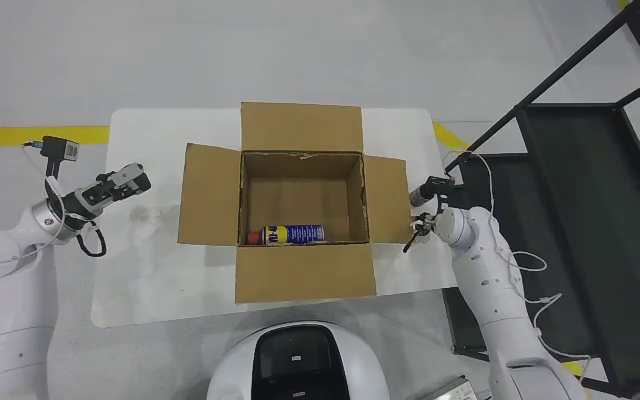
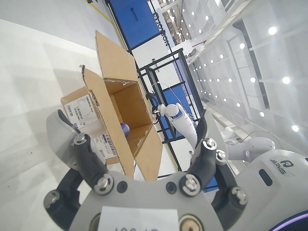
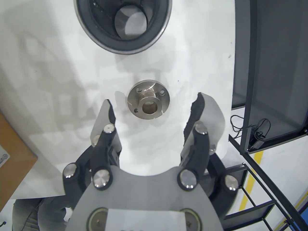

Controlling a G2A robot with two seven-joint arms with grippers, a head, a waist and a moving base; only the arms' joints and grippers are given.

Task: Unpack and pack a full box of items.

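Note:
An open cardboard box (image 1: 305, 272) stands in the middle of the white table (image 1: 140, 270), flaps folded out. A blue and yellow spray can (image 1: 288, 234) lies inside along the near wall; its blue end (image 2: 125, 129) shows in the left wrist view. My left gripper (image 1: 128, 181) hovers left of the box (image 2: 113, 102), open and empty (image 2: 131, 115). My right gripper (image 1: 414, 236) points down at the table right of the box, open (image 3: 154, 99). Below it, between the fingers, lies a metal flange (image 3: 148, 103). Beyond it stands a black hollow cylinder (image 3: 122, 13).
A black metal rack (image 1: 570, 200) stands just beyond the table's right edge, close to the right arm. A corner of the box (image 3: 14, 140) lies near the right gripper. Cables (image 3: 255, 131) lie on the floor by the rack.

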